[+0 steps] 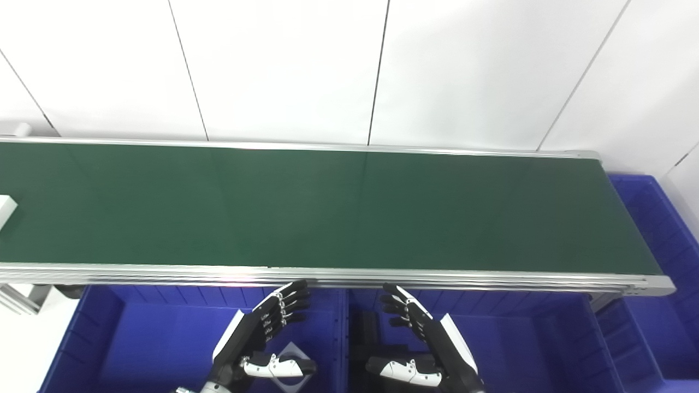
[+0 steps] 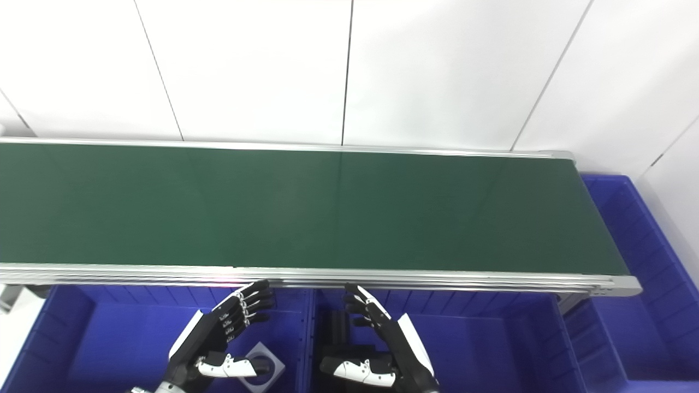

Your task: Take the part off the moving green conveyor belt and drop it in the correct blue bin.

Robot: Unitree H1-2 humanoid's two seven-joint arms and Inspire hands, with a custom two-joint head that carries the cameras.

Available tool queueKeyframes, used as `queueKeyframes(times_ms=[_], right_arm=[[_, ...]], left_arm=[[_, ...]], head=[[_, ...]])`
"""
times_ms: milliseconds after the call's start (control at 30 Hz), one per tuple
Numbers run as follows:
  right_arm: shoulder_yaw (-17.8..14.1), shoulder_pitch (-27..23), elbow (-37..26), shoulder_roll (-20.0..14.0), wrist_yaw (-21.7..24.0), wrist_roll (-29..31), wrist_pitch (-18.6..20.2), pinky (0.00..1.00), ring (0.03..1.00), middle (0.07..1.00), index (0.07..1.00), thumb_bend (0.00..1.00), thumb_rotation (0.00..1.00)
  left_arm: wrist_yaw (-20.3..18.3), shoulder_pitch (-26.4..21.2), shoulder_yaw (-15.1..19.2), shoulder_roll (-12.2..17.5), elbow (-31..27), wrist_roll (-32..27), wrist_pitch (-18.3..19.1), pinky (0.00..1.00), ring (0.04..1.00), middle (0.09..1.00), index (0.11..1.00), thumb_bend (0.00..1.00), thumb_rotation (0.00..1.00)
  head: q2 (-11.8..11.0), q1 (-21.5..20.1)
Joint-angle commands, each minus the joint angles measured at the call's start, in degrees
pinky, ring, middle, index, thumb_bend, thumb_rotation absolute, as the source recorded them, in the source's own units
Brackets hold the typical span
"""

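Both the left hand (image 1: 267, 333) and right hand (image 1: 420, 338) wait open and empty at bottom centre, ready to reach once the white blocky part (image 1: 6, 210) at the left edge rides the long green conveyor belt (image 1: 327, 210) closer.

Your robot's two arms rise from the near edge, palms turned inward toward each other. The left hand (image 1: 270, 333) is spread and holds nothing, fingers (image 1: 289, 305) reaching toward the far side, thumb pointing right. The right hand (image 1: 418, 341) mirrors it, fingers (image 1: 398, 308) apart and empty, thumb pointing left. The two hands are level and near each other, not touching.
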Motion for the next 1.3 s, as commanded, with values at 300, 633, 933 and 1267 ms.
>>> queueKeyframes(times_ms=[300, 633, 933, 1267], right_arm=[[-0.2, -0.4, -1.5, 0.2, 0.1, 0.6, -1.9, 0.76, 0.831, 0.858, 0.918, 0.73, 0.40], [-0.2, -0.5, -1.1, 0.3, 0.2, 1.1, -2.3, 0.77, 0.832, 0.860, 0.917, 0.72, 0.37], [-0.1, -0.4, -1.4, 0.4, 0.0, 0.9, -2.0, 0.77, 0.831, 0.858, 0.913, 0.72, 0.36], [-0.1, -0.3, -1.4, 0.3, 0.1, 0.9, -2.3, 0.77, 0.830, 0.855, 0.916, 0.72, 0.38]], left_arm=[[-0.7, -0.2, -0.3, 0.3, -2.0, -0.9, -0.2, 0.79, 0.827, 0.840, 0.871, 1.00, 0.17], [-0.6, -0.5, -0.3, 0.2, -1.6, -0.5, -0.4, 0.79, 0.829, 0.843, 0.874, 1.00, 0.16], [-0.5, -0.5, -0.4, 0.4, -1.5, -0.1, -0.6, 0.78, 0.827, 0.841, 0.872, 1.00, 0.17], [-0.5, -0.5, -0.4, 0.4, -1.3, -0.2, -0.7, 0.77, 0.821, 0.840, 0.872, 1.00, 0.17]], head=[[-0.2, 0.3], [-0.2, 0.3], [-0.2, 0.4], [-0.2, 0.6]])
